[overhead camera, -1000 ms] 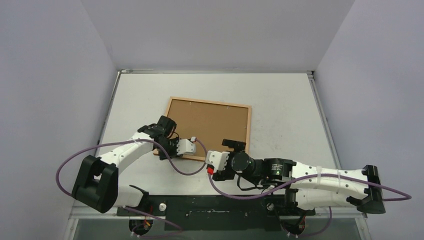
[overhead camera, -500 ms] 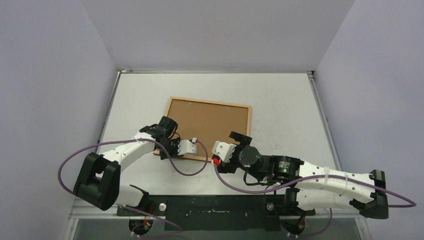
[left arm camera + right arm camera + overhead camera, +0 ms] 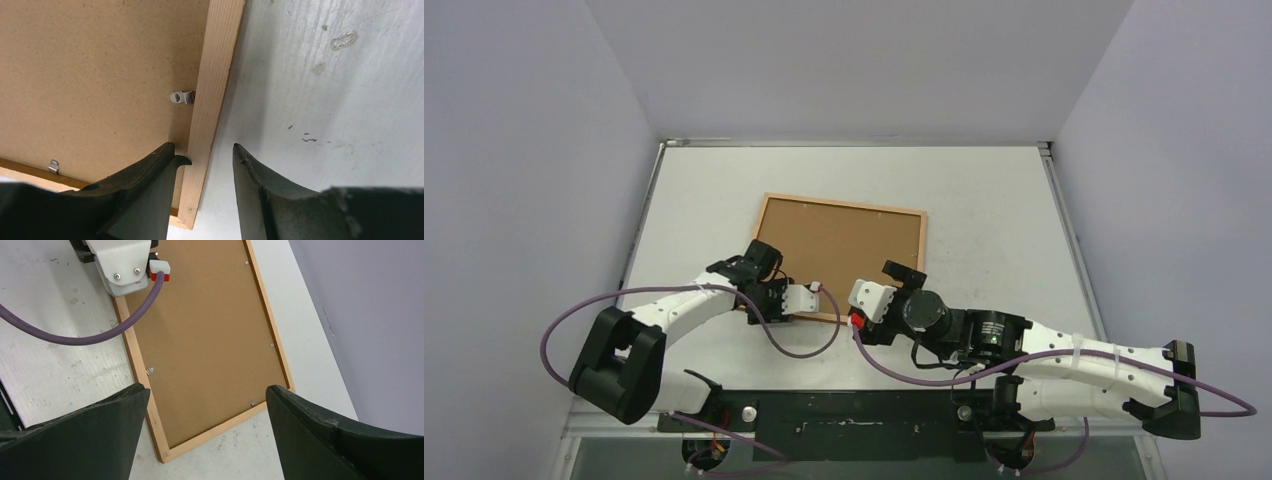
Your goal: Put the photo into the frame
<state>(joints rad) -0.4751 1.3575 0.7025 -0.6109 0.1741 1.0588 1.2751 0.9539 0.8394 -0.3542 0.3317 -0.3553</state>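
- Two pincers sit at the near edge of the frame (image 3: 842,245), which lies flat on the desk (image 3: 984,220), a little left of centre, with its back facing up.
- The frame's light wooden border surrounds a plain brown backing sheet (image 3: 839,240); small metal clips (image 3: 181,97) reach from the border's inner edge over the sheet.
- The left pincer (image 3: 762,303) is low over the near border, just beside the frame's near-left corner.
- In the left wrist view its jaws stand apart and straddle the wooden strip (image 3: 215,90): one finger (image 3: 150,175) lies over the backing with its tip at the strip's inner edge, the other (image 3: 250,180) is over bare desk, a gap away from the strip's outer edge. Nothing is gripped.
- The right pincer (image 3: 902,278) hangs above the frame's near-right corner, well clear of it, with its jaws spread wide and holding nothing.
- From the right wrist, most of the frame (image 3: 210,340) shows between and beyond the two fingers, its nearest corner low between them.
- The left arm's white camera housing (image 3: 122,265) and purple cable (image 3: 75,335) sit at the frame's opposite end.
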